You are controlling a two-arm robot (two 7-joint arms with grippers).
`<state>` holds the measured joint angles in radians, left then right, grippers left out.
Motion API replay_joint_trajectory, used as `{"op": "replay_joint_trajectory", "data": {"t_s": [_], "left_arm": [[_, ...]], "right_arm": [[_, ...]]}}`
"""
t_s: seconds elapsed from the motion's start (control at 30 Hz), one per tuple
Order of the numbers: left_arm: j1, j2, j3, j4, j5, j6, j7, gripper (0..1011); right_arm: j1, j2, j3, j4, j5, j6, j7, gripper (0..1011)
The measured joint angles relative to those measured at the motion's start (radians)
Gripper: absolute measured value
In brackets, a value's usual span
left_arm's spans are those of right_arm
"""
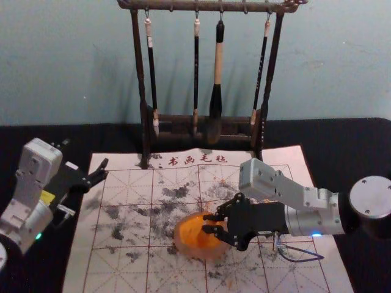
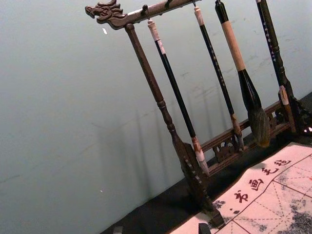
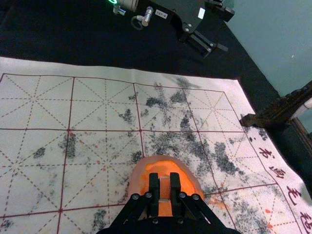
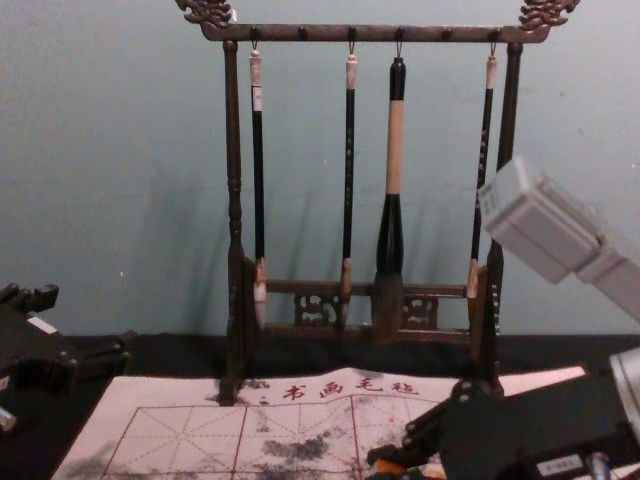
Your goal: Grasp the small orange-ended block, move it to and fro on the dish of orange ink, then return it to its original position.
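Note:
In the head view my right gripper [image 1: 208, 223] reaches in from the right, its fingertips over the orange ink [image 1: 192, 228] in the round translucent dish [image 1: 181, 246]. The right wrist view shows the right gripper [image 3: 165, 187] shut on the small block [image 3: 165, 185], which stands between its two black fingers above the dish [image 3: 138, 176]. Whether the block touches the ink cannot be told. My left gripper [image 1: 85, 155] stays parked off the mat's left edge; its fingertips show wide apart at the bottom of the left wrist view.
A dark wooden rack [image 1: 145, 131] with hanging brushes, a thick one [image 1: 217, 79] among them, stands at the mat's far edge in front of the wall. The gridded calligraphy mat [image 1: 119, 268] has grey smudges and lies on a black cloth [image 1: 342, 140].

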<state>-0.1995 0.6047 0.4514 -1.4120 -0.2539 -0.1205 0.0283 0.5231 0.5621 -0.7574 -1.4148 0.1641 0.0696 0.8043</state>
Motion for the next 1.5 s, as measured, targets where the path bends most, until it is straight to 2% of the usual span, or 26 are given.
{"op": "replay_joint_trajectory", "data": {"t_s": [0.47,0.73,0.97,1.17,1.5], "left_arm": [[0.000,0.000,0.000,0.000,0.000,0.000,0.000,1001],[0.000,0.000,0.000,0.000,0.000,0.000,0.000,1001],[0.000,0.000,0.000,0.000,0.000,0.000,0.000,1001],[0.000,0.000,0.000,0.000,0.000,0.000,0.000,1001],[0.000,0.000,0.000,0.000,0.000,0.000,0.000,1001]], "right_arm": [[0.044,-0.041,-0.010,0.060,-0.022,0.022,-0.015,107],[0.050,-0.042,0.000,0.073,-0.025,0.030,-0.024,107],[0.044,-0.019,0.009,0.051,-0.025,0.036,-0.023,107],[0.028,0.016,0.013,0.003,-0.024,0.041,-0.014,107],[0.006,0.058,0.005,-0.055,-0.026,0.047,0.006,107]]}}
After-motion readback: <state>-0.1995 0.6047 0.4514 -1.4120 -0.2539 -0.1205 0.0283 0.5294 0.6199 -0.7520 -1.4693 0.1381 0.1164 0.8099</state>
